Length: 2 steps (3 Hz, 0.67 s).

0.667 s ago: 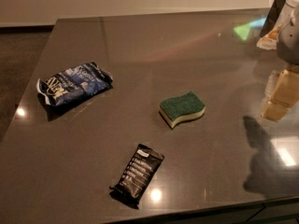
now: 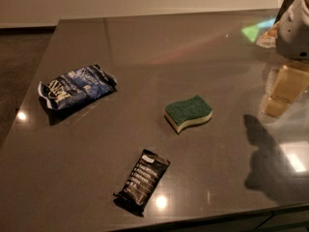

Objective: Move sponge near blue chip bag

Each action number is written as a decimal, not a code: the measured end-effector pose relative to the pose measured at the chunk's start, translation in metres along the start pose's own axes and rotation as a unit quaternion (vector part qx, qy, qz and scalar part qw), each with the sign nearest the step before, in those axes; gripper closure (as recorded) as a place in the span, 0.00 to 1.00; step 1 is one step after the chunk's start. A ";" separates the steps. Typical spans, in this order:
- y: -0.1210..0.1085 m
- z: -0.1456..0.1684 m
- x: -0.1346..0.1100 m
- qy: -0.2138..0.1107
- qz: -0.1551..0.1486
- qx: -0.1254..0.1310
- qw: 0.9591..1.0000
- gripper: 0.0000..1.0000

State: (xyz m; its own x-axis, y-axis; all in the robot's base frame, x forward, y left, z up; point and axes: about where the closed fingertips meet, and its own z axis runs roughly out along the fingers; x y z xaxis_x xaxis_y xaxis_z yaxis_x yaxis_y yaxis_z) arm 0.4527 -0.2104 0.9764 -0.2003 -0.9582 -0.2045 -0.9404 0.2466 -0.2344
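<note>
The sponge (image 2: 188, 112), with a dark green top over pale yellow foam, lies flat near the middle of the dark glossy table (image 2: 145, 42). The blue chip bag (image 2: 77, 87), wrinkly with white lettering, lies at the left of the table, well apart from the sponge. My gripper (image 2: 286, 90) hangs at the right edge of the view below the white arm housing (image 2: 295, 25). It is to the right of the sponge, not touching it, and holds nothing that I can see.
A slim black bar wrapper (image 2: 142, 180) lies near the table's front edge, below and left of the sponge. The gripper's shadow (image 2: 270, 158) falls on the table at front right. The floor shows beyond the table's left edge.
The gripper has shifted slightly to the left. The sponge, the chip bag and the bar wrapper have not moved.
</note>
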 end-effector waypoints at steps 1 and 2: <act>-0.020 0.016 -0.022 -0.015 -0.011 -0.019 1.000 0.00; -0.025 0.038 -0.045 -0.028 -0.037 -0.040 0.998 0.00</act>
State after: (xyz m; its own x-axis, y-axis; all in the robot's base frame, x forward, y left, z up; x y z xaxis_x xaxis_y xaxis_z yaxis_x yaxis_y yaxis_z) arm 0.4954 -0.1678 0.9548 -0.1155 -0.9630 -0.2435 -0.9714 0.1607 -0.1747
